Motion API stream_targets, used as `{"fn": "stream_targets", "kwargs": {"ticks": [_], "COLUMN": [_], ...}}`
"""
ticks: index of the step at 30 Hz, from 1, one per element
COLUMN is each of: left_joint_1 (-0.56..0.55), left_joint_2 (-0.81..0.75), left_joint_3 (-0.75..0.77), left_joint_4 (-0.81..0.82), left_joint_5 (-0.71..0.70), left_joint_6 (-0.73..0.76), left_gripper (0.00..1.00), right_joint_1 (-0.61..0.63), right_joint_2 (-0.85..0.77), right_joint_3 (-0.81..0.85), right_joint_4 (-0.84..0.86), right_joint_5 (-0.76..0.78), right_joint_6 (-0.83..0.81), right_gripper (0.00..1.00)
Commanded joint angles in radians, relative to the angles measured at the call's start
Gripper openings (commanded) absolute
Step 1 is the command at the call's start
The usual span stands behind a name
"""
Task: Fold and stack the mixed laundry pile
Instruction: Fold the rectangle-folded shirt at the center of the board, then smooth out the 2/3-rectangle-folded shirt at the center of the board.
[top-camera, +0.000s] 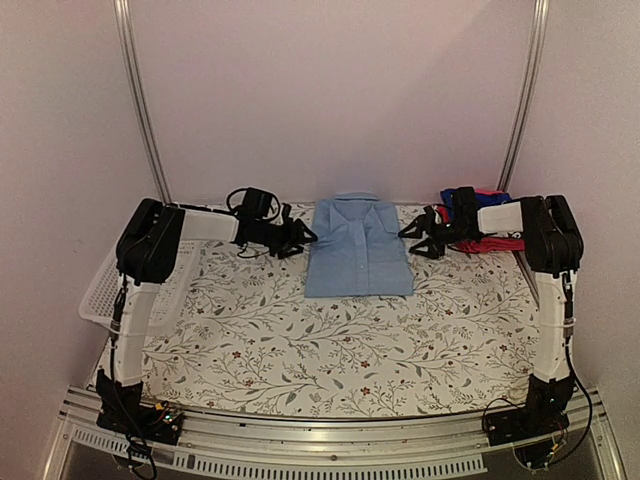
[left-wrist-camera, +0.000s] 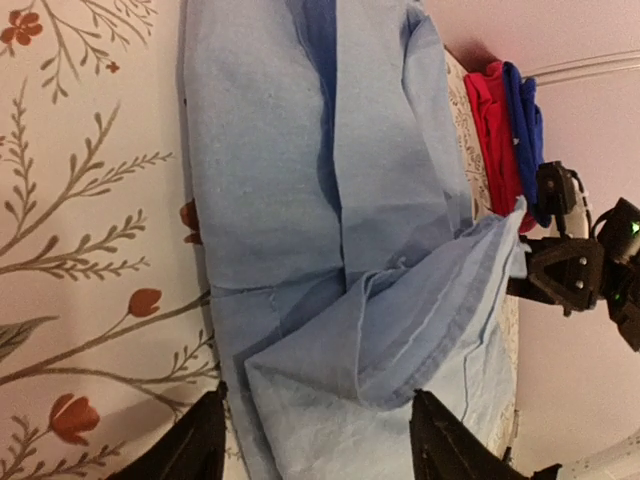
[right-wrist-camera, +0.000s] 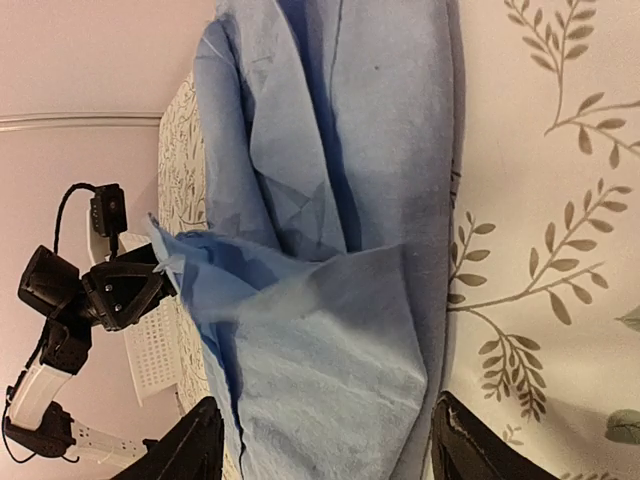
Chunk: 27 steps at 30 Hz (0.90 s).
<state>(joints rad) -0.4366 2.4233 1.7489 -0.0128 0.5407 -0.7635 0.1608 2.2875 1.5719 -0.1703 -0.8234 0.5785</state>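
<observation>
light-blue shirt (top-camera: 357, 245) folded flat | left fingers (left-wrist-camera: 190, 450), right fingers (right-wrist-camera: 190, 450) spread — flanking it | basket (top-camera: 95, 290) — contents unclear

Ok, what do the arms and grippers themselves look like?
Both alike: left arm and right arm have white links with bulky black joint housings. Left gripper and right gripper are black, with two tapered fingers. Thin black cables run along each arm. No markings visible.
</observation>
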Motion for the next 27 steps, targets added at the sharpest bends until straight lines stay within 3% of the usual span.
{"fn": "stream_targets", "kwargs": {"ticks": [1,4,5,7,11,15,20,27], "left_joint_1": [0.058,0.029,0.011,-0.038,-0.141,-0.202,-0.183,-0.108], "left_joint_2": [-0.233,-0.348,-0.375,-0.410,-0.349,-0.233,-0.106,-0.175], "left_joint_3": [-0.135,-0.260,-0.302,-0.379,-0.425,-0.351,-0.345,-0.589], "left_joint_4": [-0.004,-0.009,0.016,0.095,0.310,0.402,0.513,0.588], "left_joint_5": [-0.024,0.005,0.033,0.089,0.191,0.193,0.178,0.146], "left_joint_6": [0.055,0.109,0.112,0.111,0.008,-0.088,-0.199,-0.250], "left_gripper": [0.71,0.80,0.94,0.98,0.99,0.98,0.98,0.98], "right_joint_1": [-0.059,-0.043,-0.027,0.022,0.150,0.203,0.179,0.057], "right_joint_2": [-0.180,-0.282,-0.305,-0.361,-0.364,-0.265,-0.073,-0.001], "right_joint_3": [0.023,-0.070,-0.116,-0.215,-0.310,-0.308,-0.233,-0.372], "right_joint_4": [-0.074,-0.104,-0.085,-0.039,0.098,0.252,0.289,0.246], "right_joint_5": [-0.007,-0.070,-0.108,-0.173,-0.272,-0.299,-0.294,-0.265], "right_joint_6": [-0.041,-0.086,-0.082,-0.062,0.003,0.102,0.140,0.117], "right_gripper": [0.73,0.74,0.73,0.73,0.70,0.69,0.67,0.63]}}
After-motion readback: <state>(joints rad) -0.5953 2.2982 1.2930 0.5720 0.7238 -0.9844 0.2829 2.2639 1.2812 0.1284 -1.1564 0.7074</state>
